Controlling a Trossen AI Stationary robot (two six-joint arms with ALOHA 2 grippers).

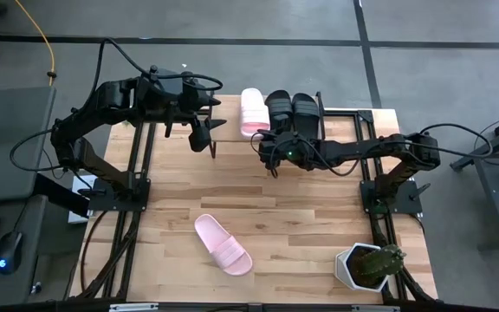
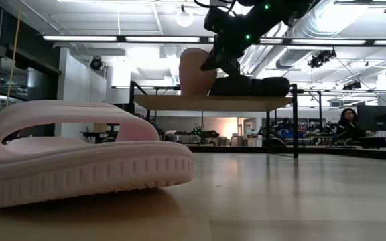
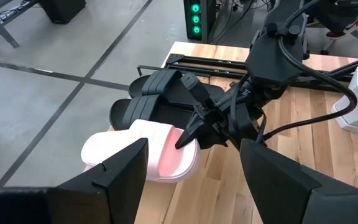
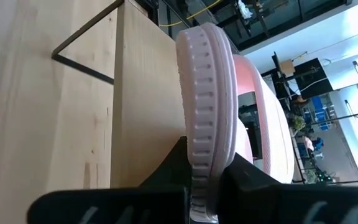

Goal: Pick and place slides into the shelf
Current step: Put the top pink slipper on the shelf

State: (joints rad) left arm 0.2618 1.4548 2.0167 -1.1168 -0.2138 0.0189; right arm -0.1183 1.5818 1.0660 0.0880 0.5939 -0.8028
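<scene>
One pale pink slide [image 1: 252, 111] sits tilted on the shelf [image 2: 206, 102], beside the two matte black slides [image 1: 293, 110], which lie flat on the shelf top. The second pink slide [image 1: 223, 244] lies sole-down on the table near its near edge, and it fills the left of the low view [image 2: 79, 157]. My right gripper [image 1: 265, 141] is at the near end of the tilted pink slide and is shut on it. My left gripper [image 1: 206, 139] hovers open, left of the shelf, and touches nothing. My right gripper pinches the pink slide's sole rim [image 4: 199, 177] at its near end between the two fingers. It reaches in from the table's right side. The slide [image 2: 196, 70] stands tilted, with its lower part on the shelf top [image 4: 148, 93].
A white pot with a green plant [image 1: 366, 264] stands at the table's near right corner. Bare wooden tabletop [image 1: 319, 217] lies between the shelf and the near edge. A person [image 2: 347, 124] sits in the room beyond the table.
</scene>
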